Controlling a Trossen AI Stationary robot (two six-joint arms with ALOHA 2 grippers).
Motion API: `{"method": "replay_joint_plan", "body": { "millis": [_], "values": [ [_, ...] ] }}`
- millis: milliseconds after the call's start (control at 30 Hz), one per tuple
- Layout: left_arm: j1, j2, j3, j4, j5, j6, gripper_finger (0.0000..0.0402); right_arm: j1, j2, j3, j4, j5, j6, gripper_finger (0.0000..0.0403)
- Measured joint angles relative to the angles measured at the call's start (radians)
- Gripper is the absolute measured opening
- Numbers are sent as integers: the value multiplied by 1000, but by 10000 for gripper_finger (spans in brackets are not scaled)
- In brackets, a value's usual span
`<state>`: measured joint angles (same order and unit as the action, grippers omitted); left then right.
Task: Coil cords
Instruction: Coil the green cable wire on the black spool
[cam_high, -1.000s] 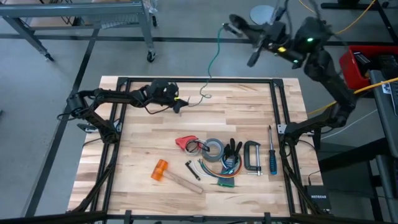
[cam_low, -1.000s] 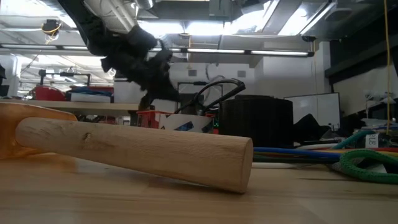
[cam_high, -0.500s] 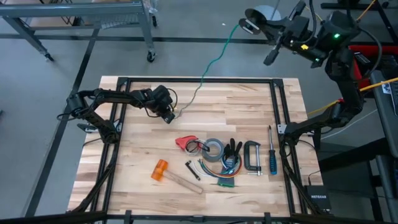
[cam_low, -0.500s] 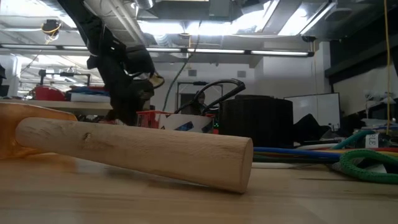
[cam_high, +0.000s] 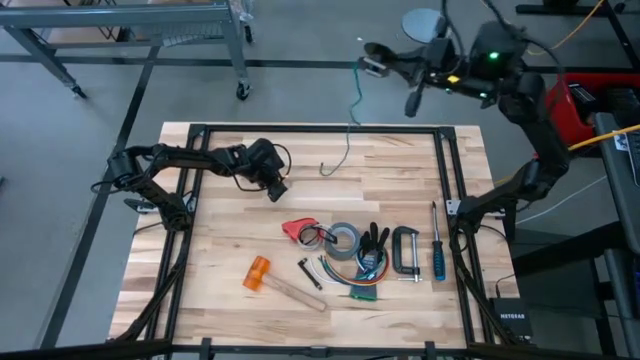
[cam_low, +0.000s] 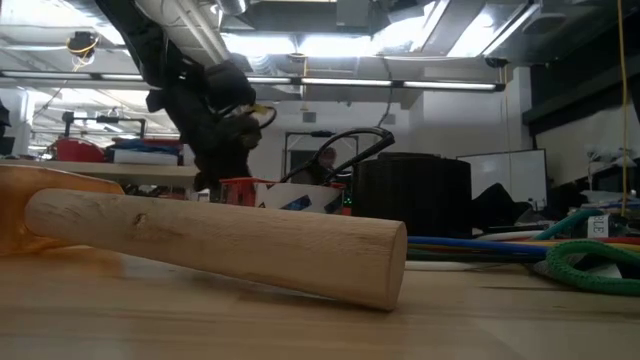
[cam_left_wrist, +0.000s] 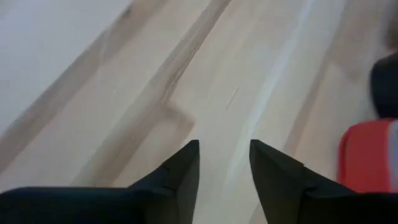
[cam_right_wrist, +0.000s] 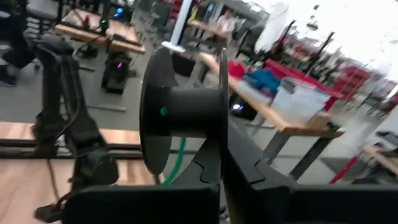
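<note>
Black left hand (cam_high: 277, 189) sits low over the wooden table (cam_high: 230, 250), fingers apart, holding nothing; you've no grip on the thin dark-green cord (cam_high: 350, 110). Its free end lies on the table just beside that hand. Right hand (cam_high: 405, 68), raised beyond the table's far edge, is clamped on a black plastic spool (cam_right_wrist: 180, 112) with the cord hanging off it. Next, I'd judge: re-grab the loose end and guide it while winding. No containers on the table.

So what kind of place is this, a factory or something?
More likely a robotics lab or workshop. Two robot arms are mounted at a framed wooden table laid with hand tools such as a hammer and a clamp, and workbenches crowded with gear fill the room behind.
</note>
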<state>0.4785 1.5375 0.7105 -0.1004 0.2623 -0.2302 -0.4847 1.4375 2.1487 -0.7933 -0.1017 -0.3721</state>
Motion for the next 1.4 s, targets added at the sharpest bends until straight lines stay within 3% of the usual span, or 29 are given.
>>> {"method": "replay_joint_plan", "body": {
  "millis": [500, 767, 967, 1200, 1400],
  "values": [
    [-107, 0, 0, 576, -2, 46, 114, 0, 197, -1, -48, 0, 9, 1],
    [-119, 0, 0, 729, -4, 21, 117, 0, 291, -1, -47, -110, 44, 1],
    [-96, -72, 1, 731, -39, 32, 117, 0, 326, -2, -95, -181, 126, 1],
    [-49, -212, 2, 623, -43, 87, 117, 0, 317, -2, -279, -181, 166, 1],
    [-42, -242, 2, 513, -42, 110, 117, 0, 279, -2, -442, -181, 240, 1]
  ]
}}
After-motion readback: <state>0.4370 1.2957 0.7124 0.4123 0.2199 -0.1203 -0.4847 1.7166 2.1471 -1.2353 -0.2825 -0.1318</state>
